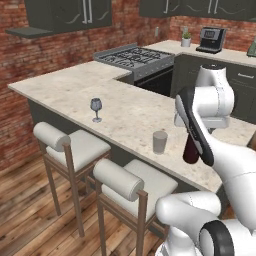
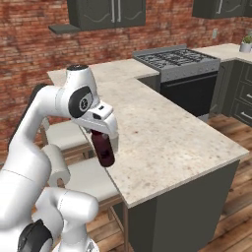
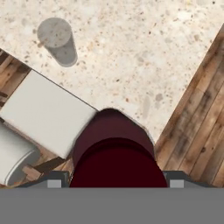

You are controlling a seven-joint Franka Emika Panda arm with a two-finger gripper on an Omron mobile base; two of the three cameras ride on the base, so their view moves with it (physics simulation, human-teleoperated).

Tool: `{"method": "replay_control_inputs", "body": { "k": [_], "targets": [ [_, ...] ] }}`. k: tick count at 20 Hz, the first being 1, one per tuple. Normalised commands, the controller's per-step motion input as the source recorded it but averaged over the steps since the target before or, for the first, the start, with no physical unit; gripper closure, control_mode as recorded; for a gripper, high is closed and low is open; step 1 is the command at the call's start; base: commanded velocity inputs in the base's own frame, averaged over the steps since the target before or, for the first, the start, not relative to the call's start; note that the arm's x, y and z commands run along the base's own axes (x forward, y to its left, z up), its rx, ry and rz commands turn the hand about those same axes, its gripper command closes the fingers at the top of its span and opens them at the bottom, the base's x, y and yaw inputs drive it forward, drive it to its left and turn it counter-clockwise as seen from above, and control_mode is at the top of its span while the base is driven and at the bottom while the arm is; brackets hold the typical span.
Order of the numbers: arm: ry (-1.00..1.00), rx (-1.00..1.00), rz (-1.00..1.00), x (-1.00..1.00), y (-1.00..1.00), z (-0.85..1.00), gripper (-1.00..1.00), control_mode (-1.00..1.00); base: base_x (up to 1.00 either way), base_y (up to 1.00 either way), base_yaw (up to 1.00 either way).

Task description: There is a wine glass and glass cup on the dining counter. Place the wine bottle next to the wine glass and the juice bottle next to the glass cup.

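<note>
Above the dining counter point(image 1: 60, 82) edge, pincer point(image 2: 102, 134) grips juice bottle point(image 2: 104, 149).

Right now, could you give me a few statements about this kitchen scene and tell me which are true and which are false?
1. The pincer holds the juice bottle. True.
2. The glass cup lies tipped over on a bar stool. False: it stands upright on the dining counter.
3. The wine glass stands upright on the dining counter. True.
4. The juice bottle already stands right beside the glass cup. False: it hangs in the pincer near the counter's edge, apart from the cup.
</note>
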Motion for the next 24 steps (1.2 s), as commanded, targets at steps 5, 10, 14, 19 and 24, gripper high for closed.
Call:
{"method": "replay_control_inputs", "body": {
  "k": [5,10,14,19,24],
  "targets": [
    [-0.03,0.0,0.01,0.22,-0.3,-0.04,1.0,-1.0,0.0,0.0,0.0],
    [0.0,0.0,0.05,0.3,-0.08,-0.07,1.0,-1.0,0.0,0.0,0.0],
    [0.0,0.0,0.06,0.32,-0.05,-0.09,1.0,-1.0,0.0,0.0,0.0],
    [0.0,0.0,0.09,0.24,-0.09,-0.1,1.0,-1.0,0.0,0.0,0.0],
    [-0.03,0.0,0.1,0.17,-0.11,-0.16,1.0,-1.0,0.0,0.0,0.0]
  ]
}}
